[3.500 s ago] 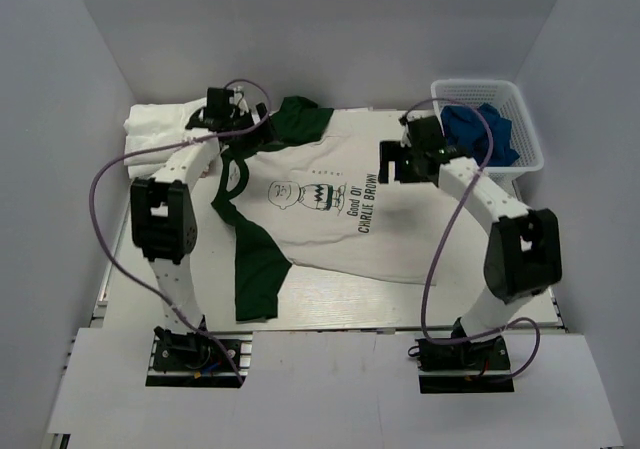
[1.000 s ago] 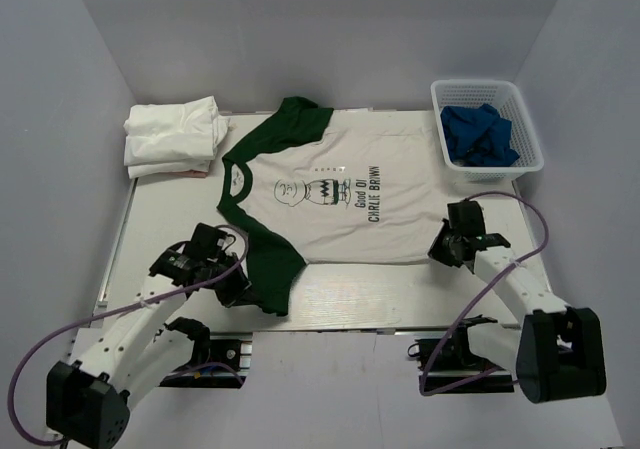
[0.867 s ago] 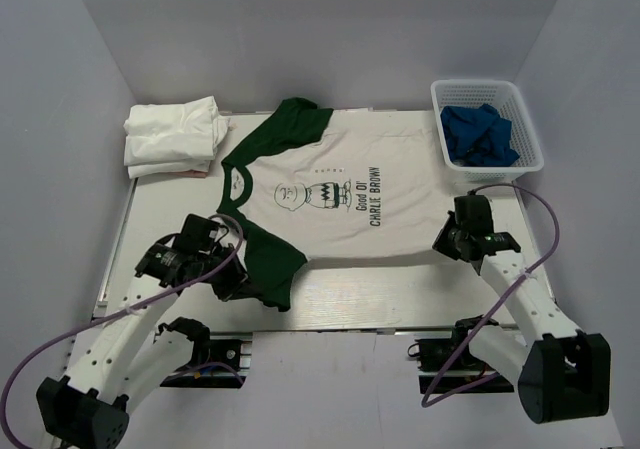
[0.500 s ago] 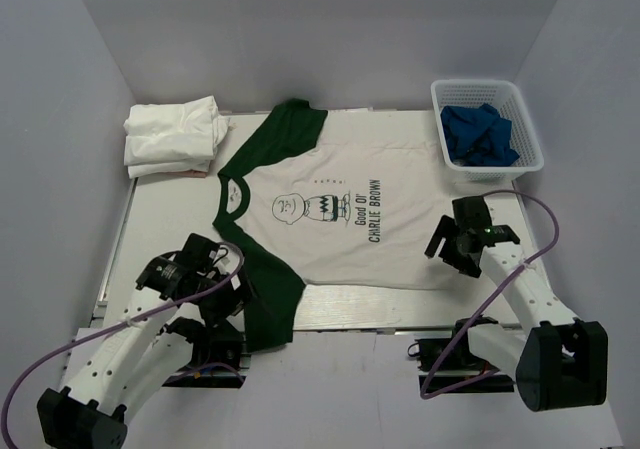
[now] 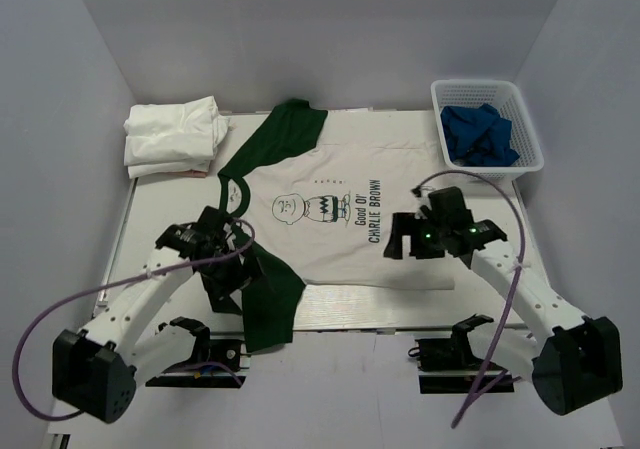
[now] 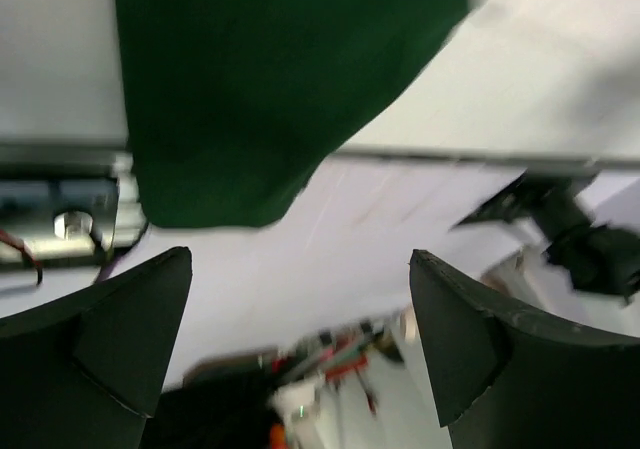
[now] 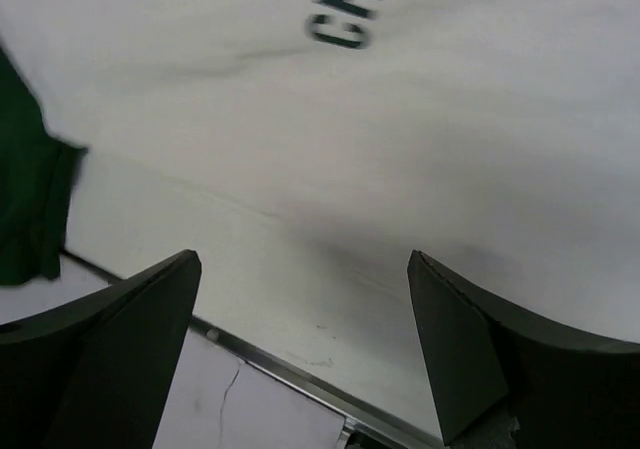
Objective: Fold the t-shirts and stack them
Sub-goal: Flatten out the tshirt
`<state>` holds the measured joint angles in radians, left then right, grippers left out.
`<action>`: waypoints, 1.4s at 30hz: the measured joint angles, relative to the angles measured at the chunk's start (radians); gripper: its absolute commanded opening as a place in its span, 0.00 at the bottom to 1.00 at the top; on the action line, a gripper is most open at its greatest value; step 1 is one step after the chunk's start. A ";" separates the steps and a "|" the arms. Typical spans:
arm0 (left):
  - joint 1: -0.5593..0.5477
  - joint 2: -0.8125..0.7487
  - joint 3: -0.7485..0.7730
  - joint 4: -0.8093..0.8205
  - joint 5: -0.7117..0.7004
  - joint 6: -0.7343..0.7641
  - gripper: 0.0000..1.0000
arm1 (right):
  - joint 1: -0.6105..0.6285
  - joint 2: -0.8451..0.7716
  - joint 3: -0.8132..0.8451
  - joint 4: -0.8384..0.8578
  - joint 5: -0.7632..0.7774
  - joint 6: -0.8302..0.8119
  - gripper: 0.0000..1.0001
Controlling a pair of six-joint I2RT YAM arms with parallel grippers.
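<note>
Lying flat at counter [image 5: 160,219] centre: one printed tee [image 5: 330,234], white body, two green sleeves; near sleeve [image 5: 268,304] draped over near edge. One stack of folded white tees [image 5: 172,134] seen at far-left corner, number in stack unclear. One basket [image 5: 530,161] far right, blue cloth [image 5: 480,134] inside. Two tools, both released, nothing gripped: left tool [image 5: 232,271] above near sleeve, right tool [image 5: 400,239] above hem.

A white basket [image 5: 492,172] at the table's [image 5: 170,219] far right corner holds crumpled blue cloth [image 5: 478,134].
</note>
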<state>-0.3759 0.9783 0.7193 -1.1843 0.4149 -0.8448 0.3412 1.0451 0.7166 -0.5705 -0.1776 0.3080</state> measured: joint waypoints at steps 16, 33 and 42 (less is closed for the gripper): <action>0.127 0.289 0.486 0.091 -0.688 0.018 1.00 | 1.044 0.492 0.241 0.406 0.153 -0.470 0.90; 0.302 0.259 0.333 0.201 -0.636 0.142 1.00 | 1.152 0.739 0.261 0.669 0.286 -0.731 0.15; 0.317 0.244 0.303 0.214 -0.584 0.188 1.00 | 1.072 0.702 0.251 0.706 0.289 -0.596 0.00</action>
<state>-0.0586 1.2221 1.0225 -0.9707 -0.1696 -0.6567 1.4136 1.7466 0.9676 0.1360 0.1116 -0.2882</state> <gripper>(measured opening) 0.995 0.014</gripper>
